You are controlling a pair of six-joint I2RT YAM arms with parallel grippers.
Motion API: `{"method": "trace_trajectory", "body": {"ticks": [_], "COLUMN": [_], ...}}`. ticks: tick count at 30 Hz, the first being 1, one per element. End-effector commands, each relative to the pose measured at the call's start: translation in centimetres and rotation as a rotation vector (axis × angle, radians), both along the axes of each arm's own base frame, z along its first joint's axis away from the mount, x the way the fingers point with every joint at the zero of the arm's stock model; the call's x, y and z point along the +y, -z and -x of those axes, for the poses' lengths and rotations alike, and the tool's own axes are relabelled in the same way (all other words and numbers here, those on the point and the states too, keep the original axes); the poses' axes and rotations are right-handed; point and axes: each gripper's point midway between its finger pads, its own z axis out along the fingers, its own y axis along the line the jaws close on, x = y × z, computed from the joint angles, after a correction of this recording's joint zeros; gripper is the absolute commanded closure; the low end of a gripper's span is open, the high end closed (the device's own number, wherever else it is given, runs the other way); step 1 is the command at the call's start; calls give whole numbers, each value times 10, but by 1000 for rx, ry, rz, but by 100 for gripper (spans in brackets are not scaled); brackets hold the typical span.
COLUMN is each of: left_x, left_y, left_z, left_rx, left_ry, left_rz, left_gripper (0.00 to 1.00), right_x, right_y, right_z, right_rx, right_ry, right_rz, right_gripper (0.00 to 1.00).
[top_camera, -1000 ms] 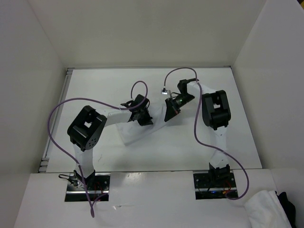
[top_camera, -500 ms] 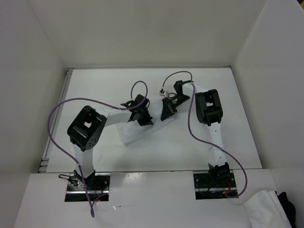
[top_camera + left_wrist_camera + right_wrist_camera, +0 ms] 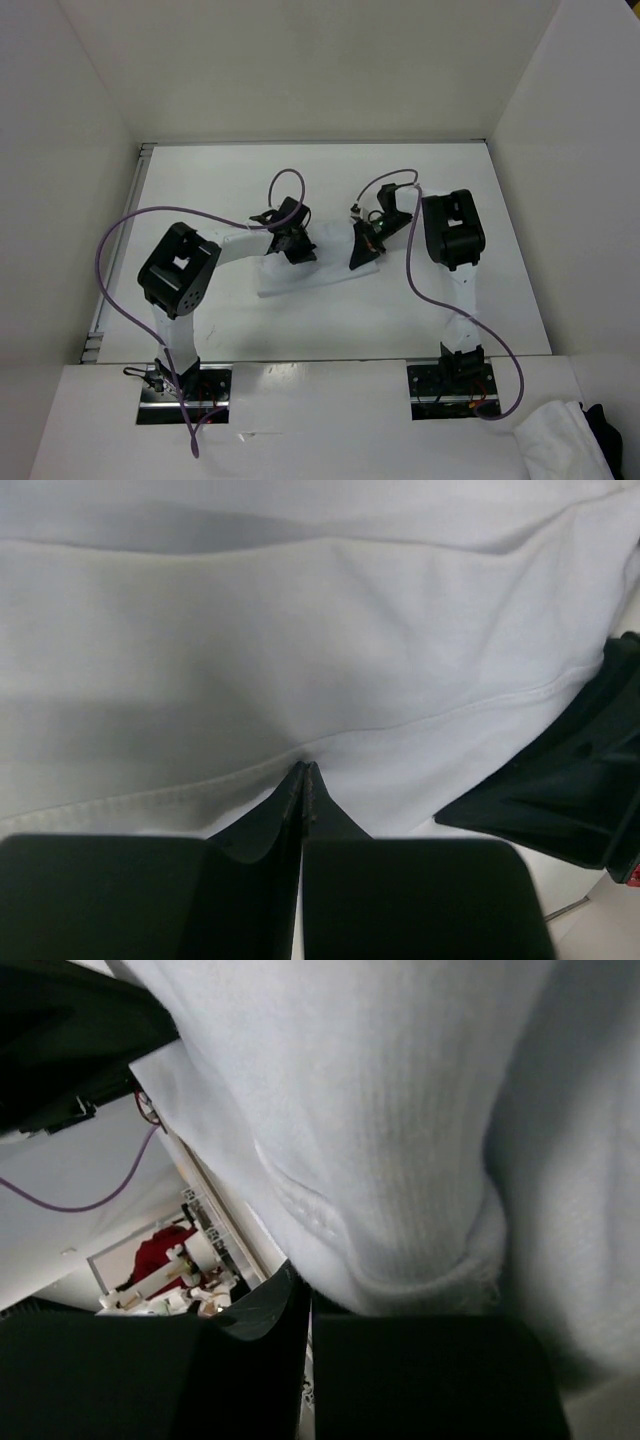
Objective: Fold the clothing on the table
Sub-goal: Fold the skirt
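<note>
Clothing (image 3: 310,280) edge pinched in left jaws and right jaws, both clamped tight, presumably to draw a fold across table (image 3: 200,190).

A back panel (image 3: 320,70), a left panel (image 3: 60,200) and a right panel (image 3: 580,200), all upright and white, enclose the table (image 3: 450,180). A metal strip (image 3: 118,250) borders its left edge. A white fabric bundle (image 3: 555,440) lies on the near ledge (image 3: 320,420). Lighting is even and diffuse.
</note>
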Motion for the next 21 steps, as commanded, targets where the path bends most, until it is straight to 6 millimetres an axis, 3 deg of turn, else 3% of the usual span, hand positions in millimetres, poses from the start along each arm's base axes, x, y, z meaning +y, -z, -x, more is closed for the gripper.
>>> {"method": "trace_trajectory", "body": {"ticks": [1, 3, 4, 6, 10, 12, 16, 20, 21], "left_x": [21, 20, 21, 21, 21, 27, 44, 66, 71], "left_y": [-3, -14, -19, -39, -73, -86, -80, -59, -55], "left_z": [1, 0, -2, -6, -10, -6, 12, 37, 42], "left_rx": [5, -20, -35, -84, -161, -181, -161, -89, -79], "left_ry": [-54, -46, -52, -38, -4, -7, -11, -46, -51], "left_rz": [-40, -29, -29, -26, -9, -24, -66, -125, -144], "left_gripper": [100, 100, 100, 100, 99, 97, 97, 97, 97], "right_x": [-35, -35, -31, -37, -50, -64, -73, -82, -86], "right_y": [27, 1, -21, -45, -70, -71, -74, -53, -37], "right_z": [-5, -18, -23, -39, -67, -85, -107, -120, -120], "right_rx": [-171, -243, -318, -396, -528, -565, -596, -576, -550], "right_ry": [-97, -93, -103, -81, -54, -25, 4, 0, -16], "right_rz": [102, 34, -10, -25, 43, 99, 105, 171, 200], "right_gripper": [89, 63, 59, 46, 38, 36, 35, 35, 35]}}
